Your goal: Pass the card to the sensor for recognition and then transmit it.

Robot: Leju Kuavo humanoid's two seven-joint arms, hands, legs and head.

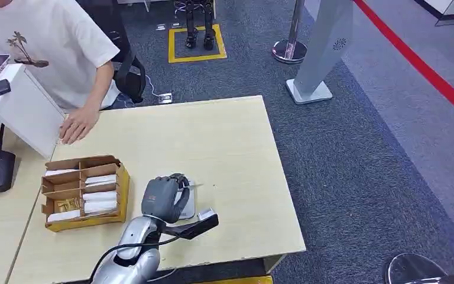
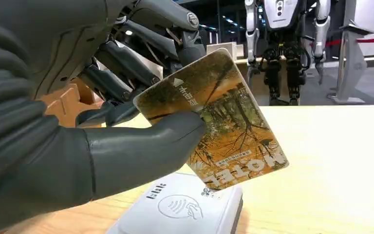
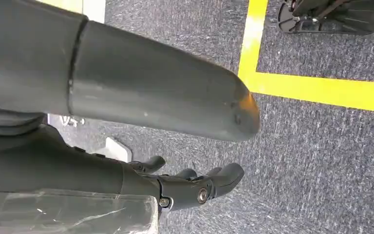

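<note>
My left hand (image 2: 73,122) pinches the card (image 2: 214,122) by one short end, thumb flat on the printed face and the darker fingers behind it, so most of the card juts free, tilted, just above the white sensor (image 2: 180,207) on the worktop (image 2: 331,161). I judge the card light, thin and stiff, with a glossy face that could slide under my thumb if I loosen; the grip belongs where it is, at the edge, leaving the free end to pass over the reader's wave mark. It should not bend much, but pressing it down onto the sensor could lever it out of my pinch. From the head view my hand (image 1: 162,198) covers most of the sensor and the card shows only as a thin sliver, so I cannot tell whether the card touches the reader or hangs apart from it. My right hand (image 3: 195,187) hangs over the carpet, fingers held open and holding nothing that I can see.
</note>
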